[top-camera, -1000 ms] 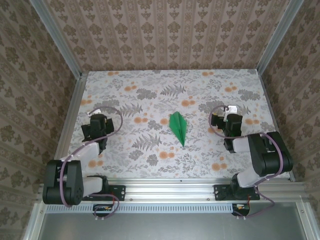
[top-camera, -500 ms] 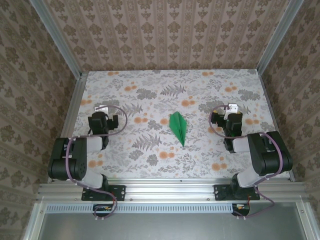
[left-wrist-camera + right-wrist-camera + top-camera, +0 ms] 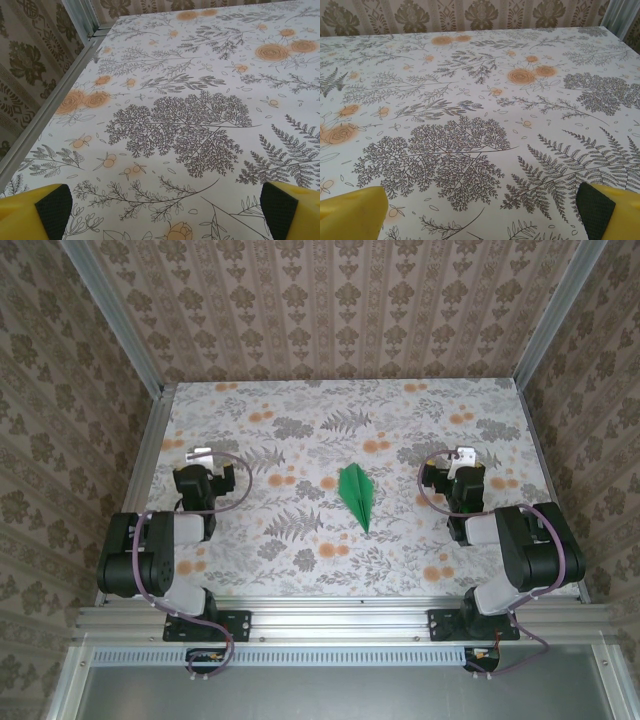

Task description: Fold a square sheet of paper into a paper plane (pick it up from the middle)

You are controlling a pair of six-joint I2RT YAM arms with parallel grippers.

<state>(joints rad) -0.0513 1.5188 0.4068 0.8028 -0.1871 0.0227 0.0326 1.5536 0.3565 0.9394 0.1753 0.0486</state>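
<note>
The paper plane lies flat in the middle of the flowered table as a narrow bright-green dart, its sharp tip toward the arms. My left gripper rests well to its left, open, and in the left wrist view its yellow fingertips stand wide apart over bare tablecloth. Well to the plane's right sits my right gripper, also open; the right wrist view has wide-set yellow fingertips with nothing between them. Neither gripper touches the paper.
Aluminium rails border the table on the left and right, and patterned walls close it in at the back and sides. In the left wrist view the left rail runs close by.
My left arm has moved and its gripper has shifted slightly toward the back of the table. The right arm barely moved. The green plane lies where it was.
</note>
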